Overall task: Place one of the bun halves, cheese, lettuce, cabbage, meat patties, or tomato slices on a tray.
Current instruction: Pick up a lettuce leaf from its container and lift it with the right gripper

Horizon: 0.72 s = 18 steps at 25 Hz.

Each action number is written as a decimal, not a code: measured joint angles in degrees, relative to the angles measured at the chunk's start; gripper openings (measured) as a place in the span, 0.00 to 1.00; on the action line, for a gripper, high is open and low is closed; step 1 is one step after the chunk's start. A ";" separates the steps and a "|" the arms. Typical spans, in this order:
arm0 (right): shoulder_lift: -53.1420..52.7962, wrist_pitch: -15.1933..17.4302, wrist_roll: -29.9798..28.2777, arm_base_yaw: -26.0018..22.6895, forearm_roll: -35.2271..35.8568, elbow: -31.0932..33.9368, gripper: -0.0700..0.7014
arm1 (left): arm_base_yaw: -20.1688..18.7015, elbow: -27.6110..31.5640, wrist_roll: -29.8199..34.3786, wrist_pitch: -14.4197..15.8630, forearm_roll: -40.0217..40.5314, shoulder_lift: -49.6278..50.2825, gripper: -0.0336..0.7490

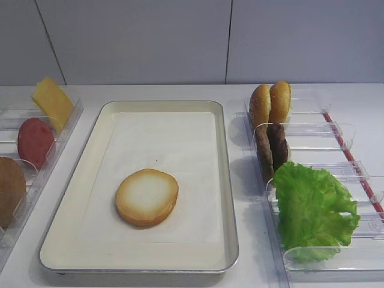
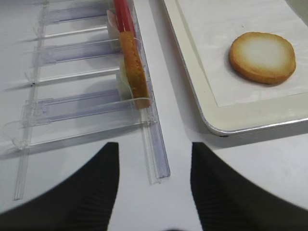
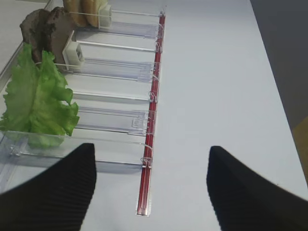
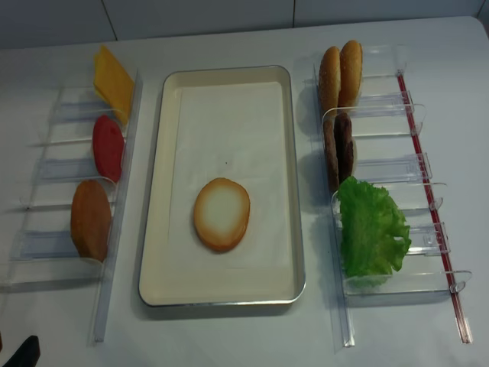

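One bun half [image 1: 147, 197] lies cut face up on the paper-lined silver tray [image 1: 223, 180]. In the right rack stand two bun halves [image 1: 270, 102], the dark meat patties [image 1: 273, 150] and a big folded green leaf [image 1: 312, 207]; I cannot tell whether it is the lettuce or the cabbage. The left rack holds the cheese [image 1: 53, 102], a tomato slice [image 1: 35, 141] and another bun half [image 1: 11, 189]. My right gripper [image 3: 151, 192] hangs open and empty over the table at the right rack's near end. My left gripper [image 2: 154, 187] is open and empty at the left rack's near end.
Two clear plastic divided racks flank the tray: the left rack [image 4: 46, 252] and the right rack [image 4: 428, 229], which has a red strip [image 3: 153, 96] along its outer side. A grey wall [image 1: 192, 36] stands behind the white table.
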 joint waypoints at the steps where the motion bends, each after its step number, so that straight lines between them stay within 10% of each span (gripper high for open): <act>1: 0.00 0.00 0.00 0.00 0.00 0.00 0.75 | 0.00 0.00 0.00 0.00 0.00 0.00 0.45; 18: 14.42 -1.73 0.00 0.00 11.82 -6.97 0.66 | 0.00 0.00 0.00 0.00 0.00 0.00 0.45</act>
